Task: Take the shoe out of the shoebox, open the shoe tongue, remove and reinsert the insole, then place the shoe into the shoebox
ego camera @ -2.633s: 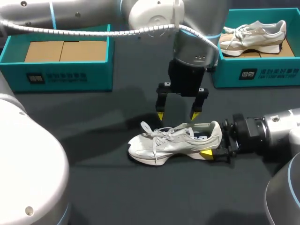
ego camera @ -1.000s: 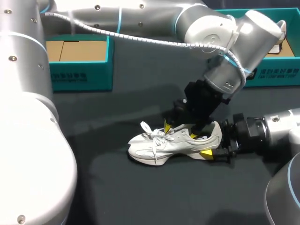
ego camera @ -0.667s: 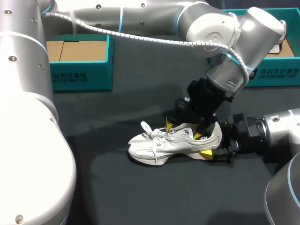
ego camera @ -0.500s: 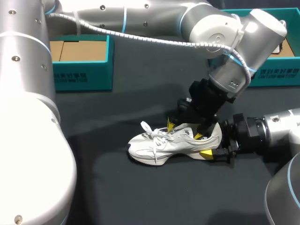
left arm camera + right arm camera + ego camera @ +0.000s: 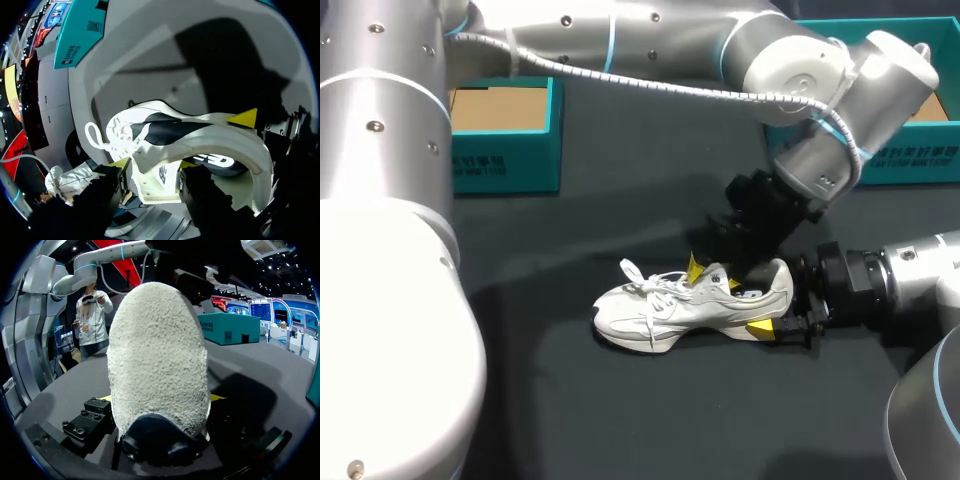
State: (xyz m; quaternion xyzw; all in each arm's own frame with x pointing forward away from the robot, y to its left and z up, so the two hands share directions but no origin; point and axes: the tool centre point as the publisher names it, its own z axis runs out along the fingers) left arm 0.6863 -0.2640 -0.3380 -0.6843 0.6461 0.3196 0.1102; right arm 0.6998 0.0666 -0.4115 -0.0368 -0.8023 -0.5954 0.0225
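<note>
shoe [image 5: 695, 305] out of shoebox [image 5: 505, 165], on table [image 5: 620, 420], heel [image 5: 157, 365] clamped in right gripper [image 5: 772, 306]. left gripper [image 5: 712, 275] pinches tongue [image 5: 155, 175] from both sides. insole [image 5: 215, 161] removal, reinsertion and reboxing judged outstanding.

The left claw [image 5: 714, 276] has been lowered from above and tilted down onto the shoe [image 5: 660, 310], closing around its tongue [image 5: 152, 177].
</note>
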